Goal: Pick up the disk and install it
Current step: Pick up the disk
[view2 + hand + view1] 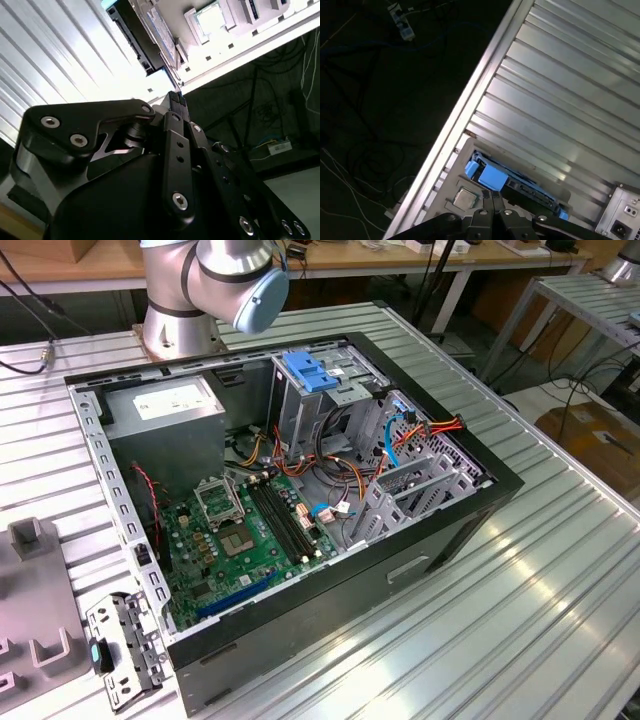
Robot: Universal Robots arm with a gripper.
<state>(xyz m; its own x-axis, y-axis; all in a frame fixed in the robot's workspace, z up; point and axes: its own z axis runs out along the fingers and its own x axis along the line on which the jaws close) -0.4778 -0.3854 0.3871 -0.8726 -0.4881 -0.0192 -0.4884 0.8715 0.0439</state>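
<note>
**Exterior view.** Open computer case (pixel 400 570) lying flat on ribbed metal table (pixel 520 620). Inside: green motherboard (pixel 240 540), grey metal box (pixel 165 405) with white sticker, tall grey cage with light-blue latch (pixel 310 370), orange and blue cables. Arm (pixel 215 280) standing beside the case. Small perforated bracket (pixel 125 645) on the table near one case corner.

**Second wrist view.** Gripper (pixel 177 97): black fingers together, nothing seen between them. Disk (pixel 137 40) close ahead of the fingertips, dark connector edge on show; contact with the tips not discernible. Processor chip (pixel 210 16) further ahead of the gripper, beside the disk. Table (pixel 60 60) ribs running off to one side of the gripper.

**First wrist view.** Gripper (pixel 494 200): tips meeting, no gap of note. Disk (pixel 515 186), blue-framed, flat on grey fixture plate (pixel 447 187), just beyond the fingertips and near the table (pixel 560 90) edge. Processor chip (pixel 464 198) just beside the tips. Dark floor with cables (pixel 370 150) past the table edge.
</note>
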